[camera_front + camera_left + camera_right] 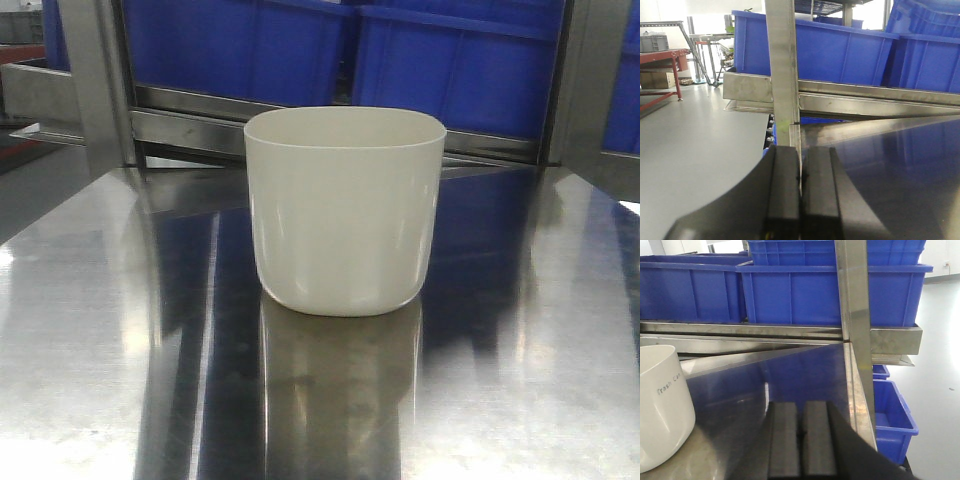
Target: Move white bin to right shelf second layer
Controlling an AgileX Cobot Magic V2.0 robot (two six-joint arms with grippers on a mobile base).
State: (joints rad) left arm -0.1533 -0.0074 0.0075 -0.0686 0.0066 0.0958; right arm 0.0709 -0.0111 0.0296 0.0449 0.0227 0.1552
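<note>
around: blue crates (400,60) on a steel rack bar (190,125) behind the white bin (345,215), steel post (95,80) behind-left of it | arms: left gripper (800,180) and right gripper (801,432) level, facing the rack, fingers pressed together, empty; right one just right of the bin | bin: cream-white, smooth, upright, mouth open, "Trash Can" on its side, standing on the steel table (90,340)

The left end effector (801,200), its black fingers (782,200) pressed together, sits low at the edge of the shiny steel counter (900,160), facing a steel post (782,75) and blue crates (840,50) on rack rails (865,97), grey floor (690,150) alongside.
</note>
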